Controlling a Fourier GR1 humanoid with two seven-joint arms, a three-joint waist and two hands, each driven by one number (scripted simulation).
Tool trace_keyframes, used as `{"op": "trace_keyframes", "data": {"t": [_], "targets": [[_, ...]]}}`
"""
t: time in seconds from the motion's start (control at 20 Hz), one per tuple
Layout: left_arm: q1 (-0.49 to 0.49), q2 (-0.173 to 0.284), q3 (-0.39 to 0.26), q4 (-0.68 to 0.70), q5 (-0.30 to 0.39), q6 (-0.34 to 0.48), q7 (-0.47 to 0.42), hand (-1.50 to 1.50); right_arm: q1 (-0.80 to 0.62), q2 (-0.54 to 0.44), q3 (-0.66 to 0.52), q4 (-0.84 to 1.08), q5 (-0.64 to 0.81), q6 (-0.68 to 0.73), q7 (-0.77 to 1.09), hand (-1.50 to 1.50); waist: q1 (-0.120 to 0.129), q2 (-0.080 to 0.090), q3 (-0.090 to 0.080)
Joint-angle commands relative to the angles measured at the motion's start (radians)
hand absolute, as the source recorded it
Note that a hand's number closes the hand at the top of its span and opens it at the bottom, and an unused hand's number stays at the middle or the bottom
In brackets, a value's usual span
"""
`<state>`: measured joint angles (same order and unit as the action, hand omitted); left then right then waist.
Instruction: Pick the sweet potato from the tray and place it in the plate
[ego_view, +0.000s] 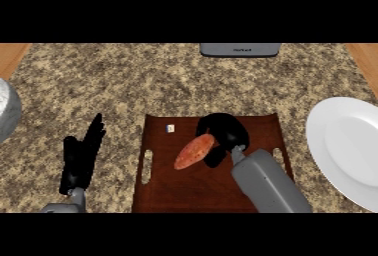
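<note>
Potato (195, 151) over tray (166, 187) centre, long axis diagonal, top end toward right hand (224, 134), which curls round that end, grasping. Plate (347, 150) lies right of tray, apart. Left hand (83, 152) left of tray, fingers straight, resting.

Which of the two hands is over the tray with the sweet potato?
The right hand, curled round the sweet potato over the brown tray. The left hand rests open on the counter, left of the tray.

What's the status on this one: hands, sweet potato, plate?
Right hand curled on sweet potato over the brown tray. Left hand open, resting left of tray. White plate at right, bare; path unobstructed.
</note>
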<state>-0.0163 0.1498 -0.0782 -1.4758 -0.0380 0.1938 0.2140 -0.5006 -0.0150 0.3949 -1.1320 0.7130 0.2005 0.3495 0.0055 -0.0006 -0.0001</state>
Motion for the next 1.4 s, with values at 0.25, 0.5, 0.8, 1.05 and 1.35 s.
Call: {"op": "trace_keyframes", "data": {"t": [0.25,0.5,0.8,1.05,1.35], "targets": [[-0.016,0.022,0.059,0.044,0.031,-0.045,-0.019,0.0,0.233,-0.161,-0.004,-0.257,0.097,-0.077,0.009,1.5,-0.029,-0.005,-0.001],[0.024,-0.004,0.026,-0.01,-0.002,-0.011,-0.002,0.0,0.297,-0.322,-0.129,-0.336,0.147,-0.193,-0.031,1.5,-0.026,-0.005,0.0],[-0.027,-0.001,0.032,-0.012,-0.023,0.005,0.054,0.0,0.383,-0.357,-0.2,-0.639,0.131,-0.195,0.016,1.5,-0.023,-0.005,0.0],[-0.024,0.018,0.056,-0.009,0.008,-0.028,0.036,0.0,0.37,-0.376,-0.321,-0.769,0.213,-0.303,0.105,1.5,-0.024,-0.004,0.0],[-0.028,-0.014,0.049,0.068,-0.006,-0.04,-0.04,0.0,0.456,-0.371,-0.444,-0.855,0.192,-0.261,0.174,1.5,-0.013,0.0,0.0]]}}
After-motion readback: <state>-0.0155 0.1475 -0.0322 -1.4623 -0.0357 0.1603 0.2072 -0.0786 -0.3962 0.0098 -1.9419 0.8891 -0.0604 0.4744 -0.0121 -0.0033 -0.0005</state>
